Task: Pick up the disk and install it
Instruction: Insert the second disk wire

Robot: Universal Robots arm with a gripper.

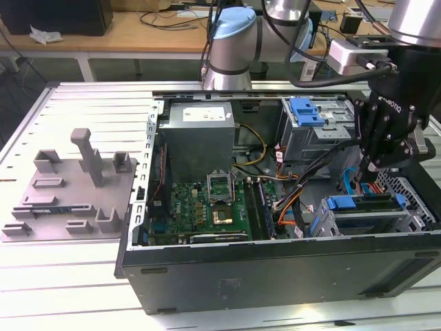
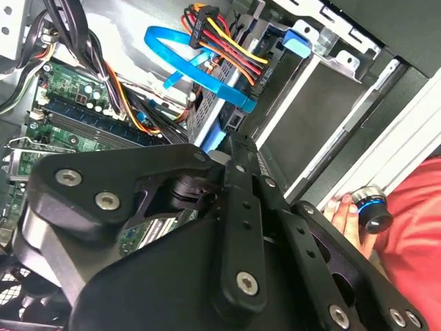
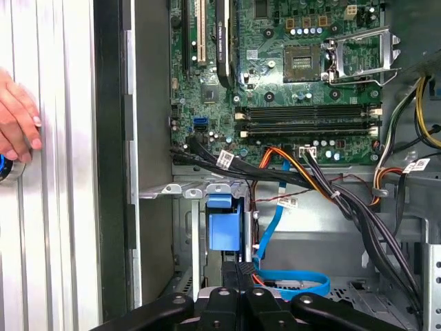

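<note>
Pincer (image 1: 370, 167) hung low inside the open computer case (image 1: 275, 265), at the exterior view's right, fingers drawn together; they pinched nothing. The disk (image 1: 365, 205) sat just below it in the drive cage (image 1: 413, 207), blue rail facing up, touching or nearly so. Its long axis ran across the exterior view, left to right. A person's hand (image 3: 17, 124) rested on the worktop (image 1: 83, 276) beside the case.

Gripper (image 1: 370, 169) fingertips buried behind drive cage (image 1: 365, 215) at exterior view's right; jaws shut, empty. Person's hand (image 3: 17, 124) cut off by first wrist view's edge.
</note>
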